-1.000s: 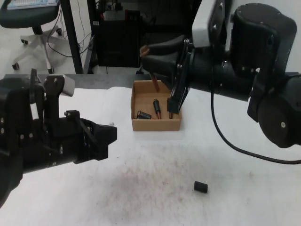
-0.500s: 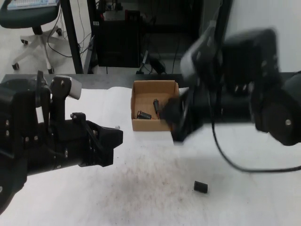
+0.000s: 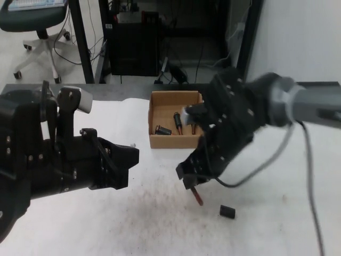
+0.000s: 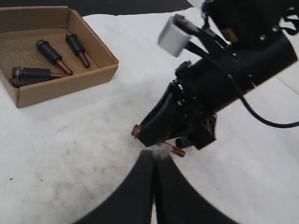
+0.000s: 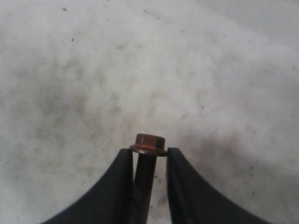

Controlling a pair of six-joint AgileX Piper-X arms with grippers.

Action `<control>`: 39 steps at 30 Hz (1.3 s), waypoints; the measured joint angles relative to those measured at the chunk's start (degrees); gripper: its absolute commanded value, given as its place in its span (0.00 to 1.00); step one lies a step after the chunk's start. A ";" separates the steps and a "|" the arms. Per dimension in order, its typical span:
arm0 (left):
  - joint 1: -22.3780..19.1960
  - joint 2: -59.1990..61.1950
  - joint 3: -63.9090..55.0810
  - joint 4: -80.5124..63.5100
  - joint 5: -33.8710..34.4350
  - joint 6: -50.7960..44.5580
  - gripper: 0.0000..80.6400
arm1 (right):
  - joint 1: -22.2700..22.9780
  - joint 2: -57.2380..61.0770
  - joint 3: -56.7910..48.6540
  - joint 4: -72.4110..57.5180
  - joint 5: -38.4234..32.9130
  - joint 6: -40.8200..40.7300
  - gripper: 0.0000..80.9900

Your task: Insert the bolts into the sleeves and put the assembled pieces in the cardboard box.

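My right gripper (image 3: 193, 184) hangs just above the white bench cover, shut on a copper bolt (image 3: 197, 196) that slants down toward the bench. In the right wrist view the bolt's hex head (image 5: 149, 142) sticks out beyond the two fingertips (image 5: 126, 161). A black sleeve (image 3: 227, 212) lies on the cover a short way to the right of the bolt's tip. The cardboard box (image 3: 176, 141) stands at the back centre with several assembled pieces (image 4: 53, 52) inside. My left gripper (image 3: 128, 160) is at the left, shut and holding nothing (image 4: 154, 154).
A dark smudged patch (image 3: 154, 208) marks the cover in front of the arms. An office chair (image 3: 32, 32) and black equipment racks (image 3: 133, 37) stand behind the bench. The right arm's cable (image 3: 266, 160) loops over the cover.
The right arm swung down from above the box to the front of the bench, keeping the bolt. The left arm shifted slightly right, then stayed still.
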 measured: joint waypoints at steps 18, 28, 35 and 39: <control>0.00 0.00 0.00 0.29 0.00 0.00 0.00 | 0.00 14.22 -18.03 18.66 7.91 -11.18 0.52; 0.00 0.00 0.00 0.29 0.00 0.00 0.00 | 0.00 14.22 -18.11 22.68 8.72 -12.86 0.42; 0.00 0.00 0.00 0.29 0.00 0.00 0.00 | 0.00 14.22 -18.11 22.22 8.72 -14.60 0.42; 0.00 0.00 0.00 0.29 0.00 0.00 0.00 | 0.00 14.22 -18.11 20.78 8.72 -15.04 0.42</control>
